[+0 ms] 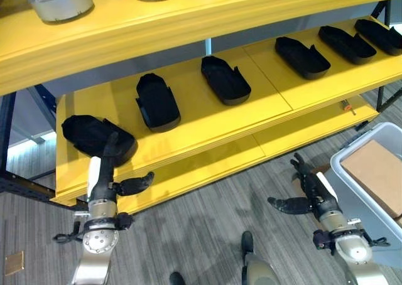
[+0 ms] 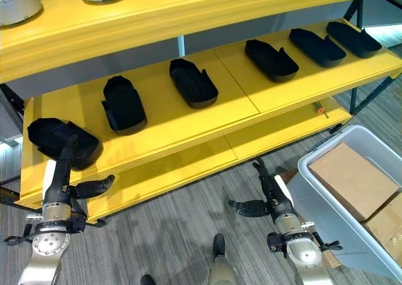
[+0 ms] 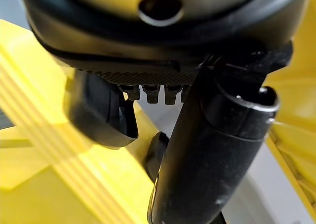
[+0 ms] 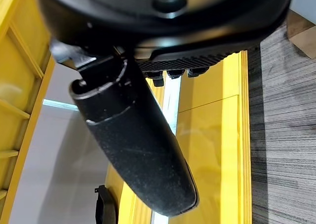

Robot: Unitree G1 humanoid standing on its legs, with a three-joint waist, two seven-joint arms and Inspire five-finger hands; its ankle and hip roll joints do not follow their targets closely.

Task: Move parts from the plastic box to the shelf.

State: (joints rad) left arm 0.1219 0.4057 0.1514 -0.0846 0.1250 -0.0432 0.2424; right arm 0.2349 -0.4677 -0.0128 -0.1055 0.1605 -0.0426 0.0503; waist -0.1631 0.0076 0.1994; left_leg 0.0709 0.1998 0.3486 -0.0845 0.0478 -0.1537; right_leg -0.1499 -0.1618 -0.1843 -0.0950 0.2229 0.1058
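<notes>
Left eye view: the left hand (image 1: pixel 107 172), fingers straight, touches a black part (image 1: pixel 94 134) on the yellow shelf (image 1: pixel 207 122); the right hand (image 1: pixel 311 194) hangs open beside the plastic box (image 1: pixel 352 191).

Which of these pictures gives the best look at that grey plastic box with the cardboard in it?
The right eye view: the plastic box shows a long rim, a wall and the cardboard boxes inside. The left eye view catches one corner of it at the edge.

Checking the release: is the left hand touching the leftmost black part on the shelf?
Touching. In the left eye view, the left hand lays straight fingers on the leftmost black part; no gap shows.
</notes>
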